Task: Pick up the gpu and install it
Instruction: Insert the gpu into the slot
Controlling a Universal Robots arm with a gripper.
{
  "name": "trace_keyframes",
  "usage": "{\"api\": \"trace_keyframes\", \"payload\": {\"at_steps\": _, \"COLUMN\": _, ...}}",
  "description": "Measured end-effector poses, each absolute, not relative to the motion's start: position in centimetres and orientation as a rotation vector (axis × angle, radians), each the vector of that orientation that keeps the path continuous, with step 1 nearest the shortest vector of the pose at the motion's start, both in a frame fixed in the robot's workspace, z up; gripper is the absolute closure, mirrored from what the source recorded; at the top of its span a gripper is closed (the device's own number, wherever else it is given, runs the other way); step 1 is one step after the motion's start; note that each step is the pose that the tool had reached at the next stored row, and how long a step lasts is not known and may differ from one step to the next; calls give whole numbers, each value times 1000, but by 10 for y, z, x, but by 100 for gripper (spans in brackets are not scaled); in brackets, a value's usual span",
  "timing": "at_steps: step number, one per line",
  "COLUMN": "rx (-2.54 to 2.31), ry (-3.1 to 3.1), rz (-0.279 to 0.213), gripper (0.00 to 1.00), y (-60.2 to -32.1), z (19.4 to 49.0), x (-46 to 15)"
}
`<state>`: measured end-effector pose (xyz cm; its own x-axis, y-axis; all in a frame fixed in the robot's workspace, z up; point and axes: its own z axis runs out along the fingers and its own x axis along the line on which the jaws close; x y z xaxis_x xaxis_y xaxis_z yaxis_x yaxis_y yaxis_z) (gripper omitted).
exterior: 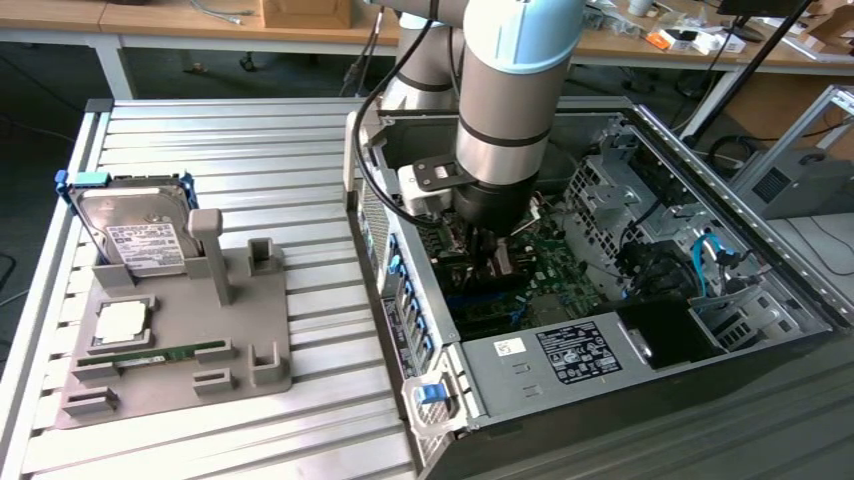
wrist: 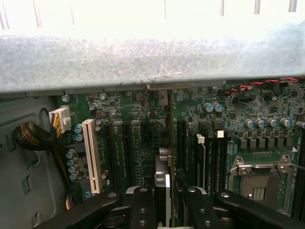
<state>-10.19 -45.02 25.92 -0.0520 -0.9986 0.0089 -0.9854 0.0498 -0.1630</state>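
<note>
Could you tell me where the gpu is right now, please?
The gpu is held edge-on in the tool, inside the open computer case, just above the motherboard and its black expansion slots, beside the white slot.

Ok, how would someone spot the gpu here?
Find the open computer case on the exterior view's right, where the arm reaches in over the motherboard. The gpu is the thin card held on edge in the gripper, unlike the thick hard drive standing outside on the grey holder.
</note>
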Motion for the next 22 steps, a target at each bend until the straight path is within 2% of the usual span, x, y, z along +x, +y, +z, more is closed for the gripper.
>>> {"api": "trace_keyframes", "payload": {"at_steps": 17, "rx": -2086, "ry": 2196, "rz": -190, "gripper": 73, "y": -451, "z": 260, "x": -102}}
{"api": "trace_keyframes", "payload": {"at_steps": 22, "rx": -2076, "ry": 2189, "rz": -168, "gripper": 73, "y": -451, "z": 260, "x": -102}}
